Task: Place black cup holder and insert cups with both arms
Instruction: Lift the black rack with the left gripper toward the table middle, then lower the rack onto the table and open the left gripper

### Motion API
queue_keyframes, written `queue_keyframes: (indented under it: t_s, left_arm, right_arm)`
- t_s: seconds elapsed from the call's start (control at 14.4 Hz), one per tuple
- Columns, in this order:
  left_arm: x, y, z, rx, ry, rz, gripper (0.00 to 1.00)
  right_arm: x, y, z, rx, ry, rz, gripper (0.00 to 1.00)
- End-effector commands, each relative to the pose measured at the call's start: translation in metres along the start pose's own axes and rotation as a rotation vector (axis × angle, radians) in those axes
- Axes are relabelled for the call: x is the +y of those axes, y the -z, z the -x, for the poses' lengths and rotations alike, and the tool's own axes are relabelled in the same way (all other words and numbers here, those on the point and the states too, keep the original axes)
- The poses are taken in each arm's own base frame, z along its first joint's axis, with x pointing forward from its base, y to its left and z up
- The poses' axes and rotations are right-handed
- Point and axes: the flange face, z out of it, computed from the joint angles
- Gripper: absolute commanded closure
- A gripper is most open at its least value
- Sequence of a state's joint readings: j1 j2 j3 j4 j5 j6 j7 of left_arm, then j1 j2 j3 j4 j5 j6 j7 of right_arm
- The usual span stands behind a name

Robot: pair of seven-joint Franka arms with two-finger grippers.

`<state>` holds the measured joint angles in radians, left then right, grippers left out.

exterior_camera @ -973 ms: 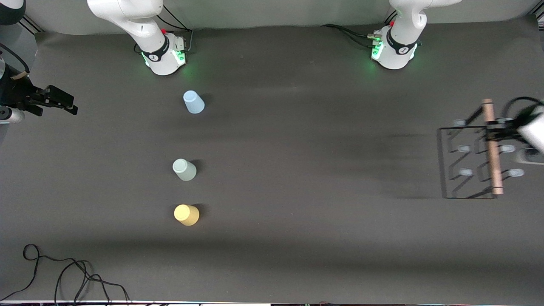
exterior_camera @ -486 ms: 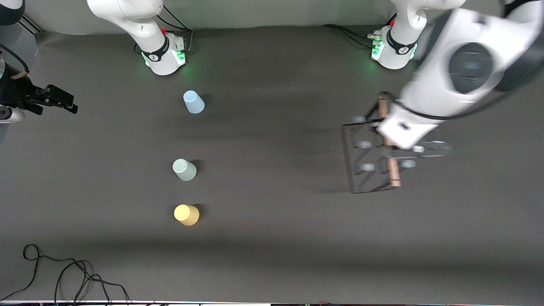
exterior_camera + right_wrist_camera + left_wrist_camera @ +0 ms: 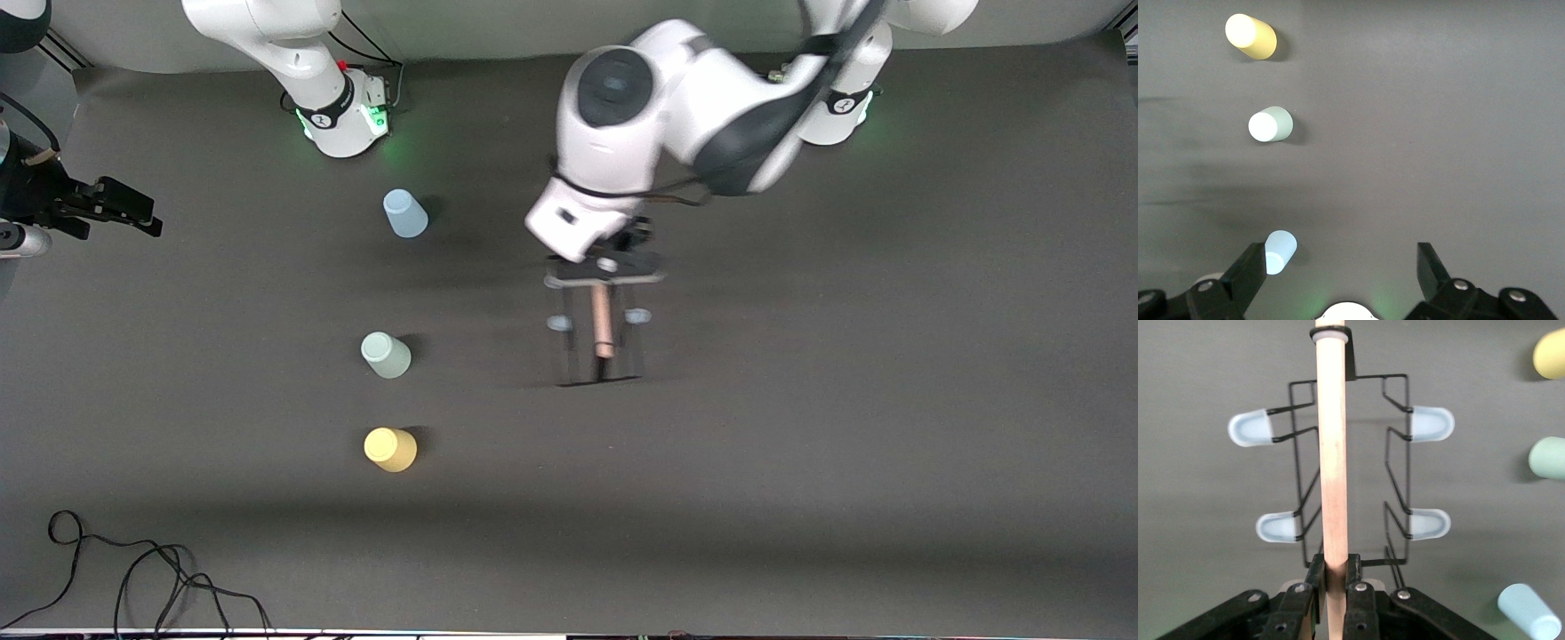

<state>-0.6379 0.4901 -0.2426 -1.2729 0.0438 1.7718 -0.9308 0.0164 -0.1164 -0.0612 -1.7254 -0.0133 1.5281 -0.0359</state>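
Left gripper (image 3: 1332,581) is clamped on the rack (image 3: 600,324) handle, rack hanging under the jaws over mid-table (not set down); right gripper (image 3: 1338,267) waits, jaws apart; 3 cups (image 3: 386,354) uninserted

In the front view, the left arm's white wrist covers the left gripper (image 3: 607,263) and the top part of the black cup holder (image 3: 601,331), so only the lower end of its wooden handle (image 3: 602,324), part of its black wire frame and two pale prong tips show. In the left wrist view, the handle's near end and the last two prongs are hidden by the fingers (image 3: 1313,581) and cut off by the picture's edge. The right gripper (image 3: 1341,267) shows only its two finger ends in the right wrist view, and the front view cuts it off at the edge.
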Motion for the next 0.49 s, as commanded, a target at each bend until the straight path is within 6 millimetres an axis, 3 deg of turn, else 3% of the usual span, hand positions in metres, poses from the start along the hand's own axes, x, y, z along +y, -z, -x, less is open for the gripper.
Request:
queue_keyframes:
  t_s: [0.0,0.28,0.42]
  left_arm:
    - [0.039,-0.027,0.016,0.039,-0.008,-0.001,1.00]
    - [0.069,-0.079,0.037,0.026,-0.052,-0.003,1.00]
    - [0.074,-0.101,0.041,0.019,-0.057,-0.021,1.00]
  right_arm:
    - [-0.001,0.004,0.002,-0.003,0.014,-0.006,0.00]
    - [0.000,0.004,0.003,-0.003,0.017,-0.007,0.00]
    - [0.000,0.004,0.003,-0.005,0.015,-0.007,0.00]
